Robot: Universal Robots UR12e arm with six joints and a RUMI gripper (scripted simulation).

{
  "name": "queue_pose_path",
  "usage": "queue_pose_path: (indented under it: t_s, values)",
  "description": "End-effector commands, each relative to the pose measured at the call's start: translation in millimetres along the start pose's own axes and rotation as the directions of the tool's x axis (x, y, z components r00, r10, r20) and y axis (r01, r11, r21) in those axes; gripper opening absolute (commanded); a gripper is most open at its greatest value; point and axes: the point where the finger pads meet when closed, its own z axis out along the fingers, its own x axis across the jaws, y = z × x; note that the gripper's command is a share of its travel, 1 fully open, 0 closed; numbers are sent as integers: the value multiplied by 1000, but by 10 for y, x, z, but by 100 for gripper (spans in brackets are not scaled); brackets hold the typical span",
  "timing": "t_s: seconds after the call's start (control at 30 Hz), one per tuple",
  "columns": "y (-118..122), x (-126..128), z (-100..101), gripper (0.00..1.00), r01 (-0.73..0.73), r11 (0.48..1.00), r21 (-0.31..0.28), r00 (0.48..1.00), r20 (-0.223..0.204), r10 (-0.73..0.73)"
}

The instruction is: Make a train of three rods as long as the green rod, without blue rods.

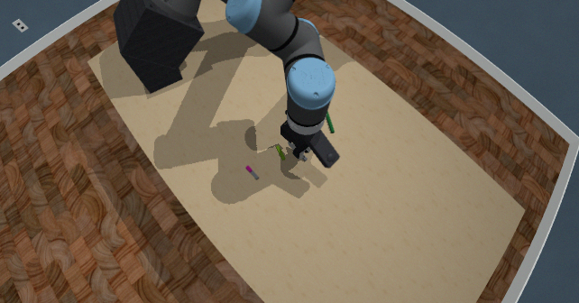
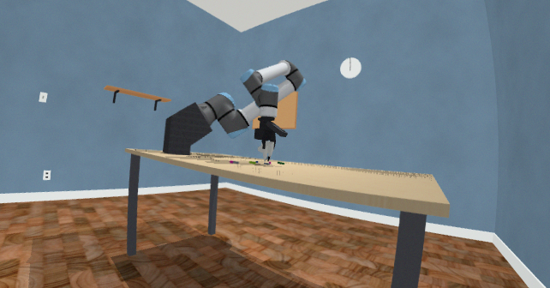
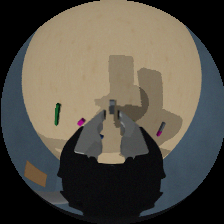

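Beside the claw (image 1: 303,155) (image 2: 268,159) (image 3: 111,110) lies a magenta rod (image 2: 270,163) (image 3: 81,122).

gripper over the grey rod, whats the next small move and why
I'd close the gripper on the grey rod, perhaps easing down first: its tips look parted around it. The magenta-and-grey pair already lies end to end, and this rod's three would bring its five to eight.
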Motion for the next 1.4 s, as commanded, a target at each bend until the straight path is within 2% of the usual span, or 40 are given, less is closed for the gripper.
queue_pose_path:
  t_s: [0.0, 0.6, 1.37]
  values:
    - [-5, 2, 17, 14, 0, 1000, 1, 1000, 0, 0]
    - [-5, 2, 152, 14, 0, 1000, 1, 1000, 0, 0]
    - [-5, 2, 157, 14, 0, 1000, 1, 1000, 0, 0]
